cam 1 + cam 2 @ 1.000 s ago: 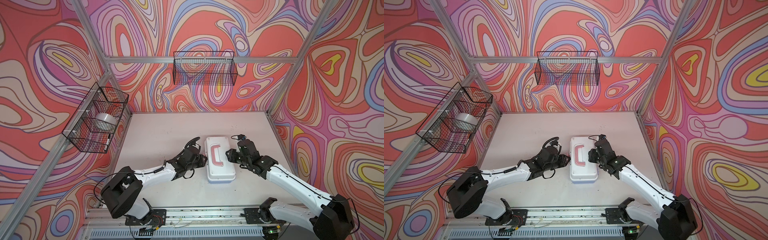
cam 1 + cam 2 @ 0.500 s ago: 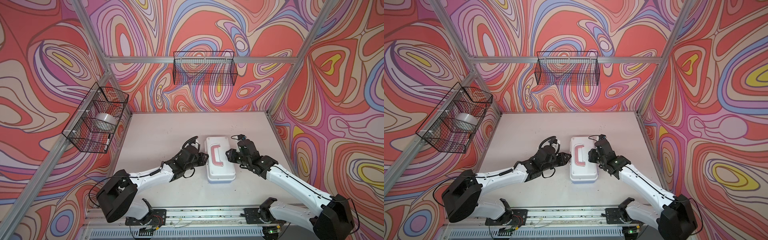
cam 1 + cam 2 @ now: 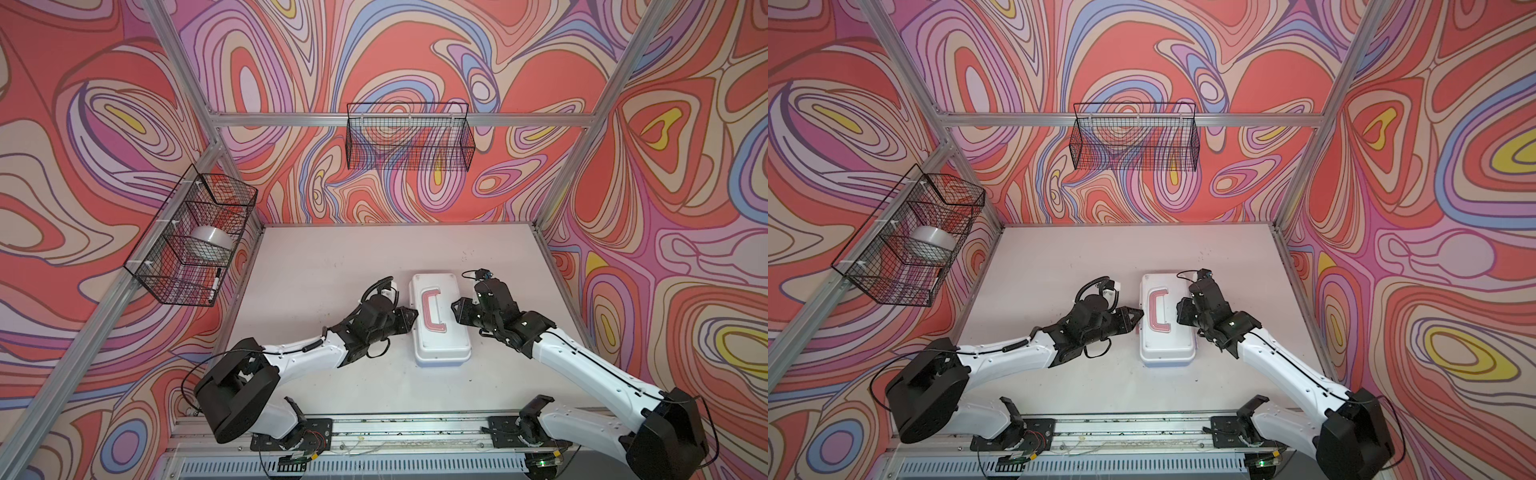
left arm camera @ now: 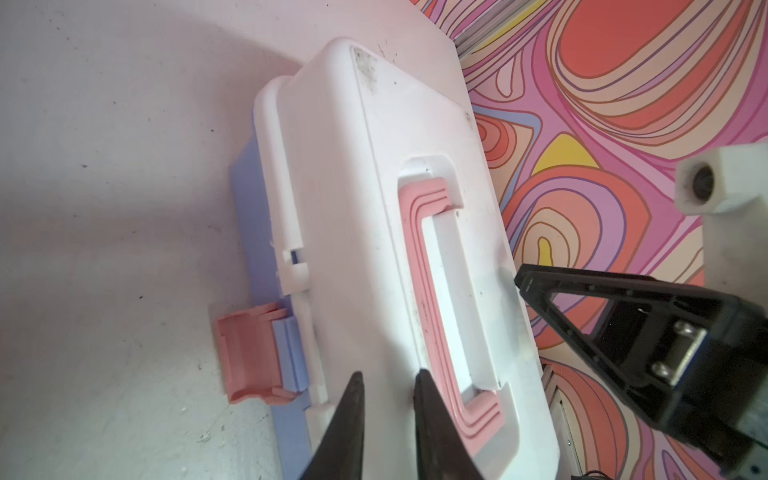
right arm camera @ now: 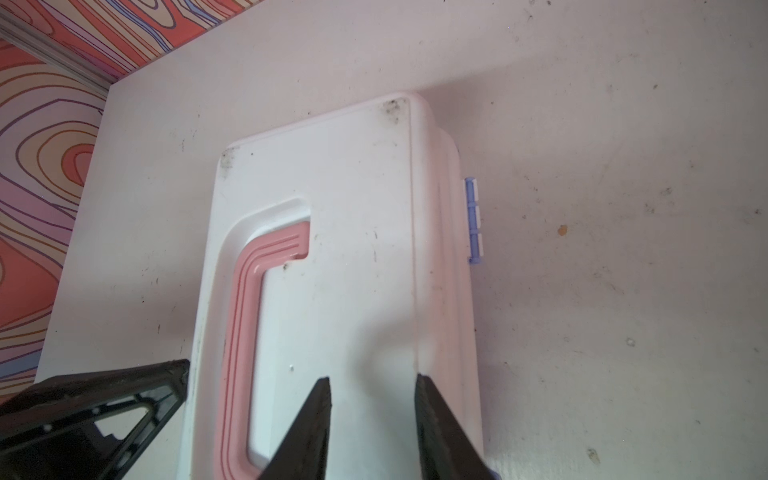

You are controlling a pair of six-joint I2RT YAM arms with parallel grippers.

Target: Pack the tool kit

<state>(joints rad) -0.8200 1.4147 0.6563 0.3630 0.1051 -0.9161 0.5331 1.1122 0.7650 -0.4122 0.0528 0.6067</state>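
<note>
The tool kit [image 3: 442, 349] lies lid up on the table [image 3: 332, 257]. The left gripper [image 4: 388, 376] and right gripper [image 5: 372, 380] are at its opposite long sides, each with fingers slightly spread over the lid and pinching nothing. A pink latch [image 4: 245, 357] juts out on the kit's left-gripper side; a back basket [image 3: 409, 158] hangs well behind the kit, and a side basket [image 3: 178, 266] holds a tape roll [image 3: 210, 241].

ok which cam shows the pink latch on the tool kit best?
Left wrist: the pink latch is whole and close there, swung out from the side of the tool kit. Right wrist shows only the lid and the blue hinge side. In both top views the left gripper sits over that side; no latch shows.
</note>
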